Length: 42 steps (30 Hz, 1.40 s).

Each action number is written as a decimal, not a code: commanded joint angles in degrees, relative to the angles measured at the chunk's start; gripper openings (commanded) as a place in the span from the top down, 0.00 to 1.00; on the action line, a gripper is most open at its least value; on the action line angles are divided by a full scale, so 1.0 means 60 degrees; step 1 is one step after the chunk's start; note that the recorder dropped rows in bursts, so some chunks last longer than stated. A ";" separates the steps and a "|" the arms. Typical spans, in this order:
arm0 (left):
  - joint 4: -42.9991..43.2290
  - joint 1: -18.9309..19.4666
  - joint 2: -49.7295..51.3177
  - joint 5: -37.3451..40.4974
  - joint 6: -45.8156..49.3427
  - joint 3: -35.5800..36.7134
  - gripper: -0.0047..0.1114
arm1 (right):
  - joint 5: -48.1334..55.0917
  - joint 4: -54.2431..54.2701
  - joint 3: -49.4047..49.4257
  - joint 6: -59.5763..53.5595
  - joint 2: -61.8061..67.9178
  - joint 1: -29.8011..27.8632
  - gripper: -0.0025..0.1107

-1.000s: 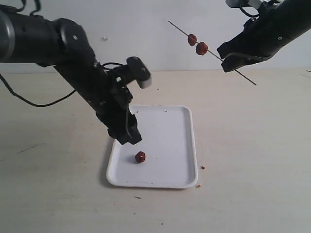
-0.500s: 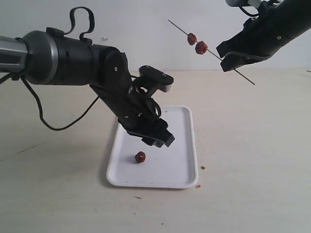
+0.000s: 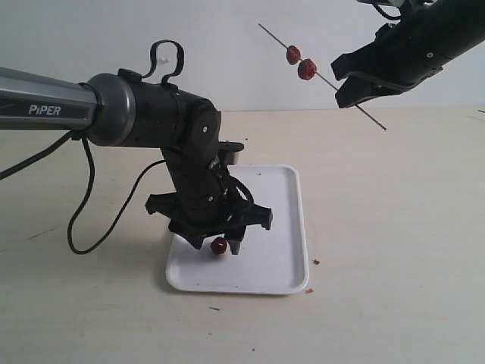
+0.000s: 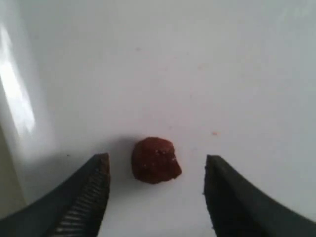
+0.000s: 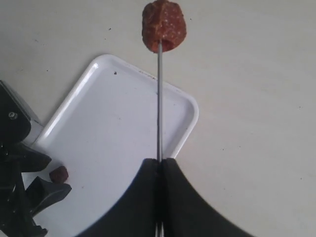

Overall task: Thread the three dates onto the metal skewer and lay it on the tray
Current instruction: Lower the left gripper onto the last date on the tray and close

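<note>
Left arm bent low, wrist turned downward, left gripper point(image 3: 220, 243) spread wide (fingers well apart); right arm raised, right gripper point(image 5: 159, 165) pinched on the metal skewer point(image 5: 159, 98).

Looks like a robot lab, bare pale tabletop point(image 3: 394, 227), plain white wall point(image 3: 220, 68), black PIPER-marked arm point(image 3: 114, 114), trailing cable point(image 3: 70, 226)

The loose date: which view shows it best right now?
Left wrist view: the loose date sits large and unobstructed between the open jaws. Exterior view shows it small, crowded by the left arm; right wrist view shows it small and distant.
</note>
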 commanded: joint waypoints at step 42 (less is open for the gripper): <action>0.0119 -0.0039 0.0520 -0.0436 0.0420 -0.0073 0.66 | 0.0243 0.0339 -0.0041 -0.0157 -0.0060 -0.0016 0.98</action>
